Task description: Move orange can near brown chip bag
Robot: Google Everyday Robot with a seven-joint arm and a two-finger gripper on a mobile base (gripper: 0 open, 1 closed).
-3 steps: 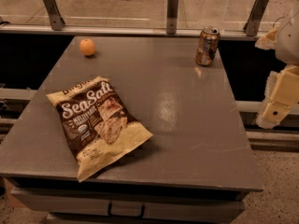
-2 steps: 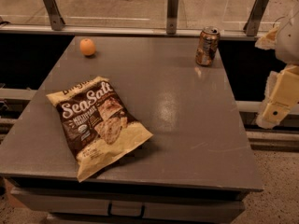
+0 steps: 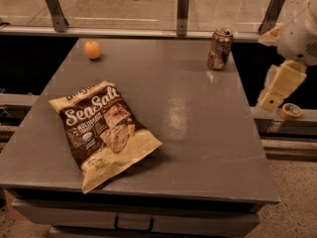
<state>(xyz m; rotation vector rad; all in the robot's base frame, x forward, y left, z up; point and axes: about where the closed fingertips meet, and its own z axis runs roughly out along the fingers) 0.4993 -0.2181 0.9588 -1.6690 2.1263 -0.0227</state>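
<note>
The orange can stands upright at the far right corner of the grey table. The brown chip bag lies flat at the front left, with "Sea Salt" lettering facing up. My gripper hangs off the table's right edge, to the right of the can and a little nearer than it, apart from it and holding nothing that I can see. The rest of the arm shows at the upper right.
A small round orange fruit sits at the far left of the table. A glass rail with metal posts runs behind the table. A roll of tape lies on a ledge to the right, below the gripper.
</note>
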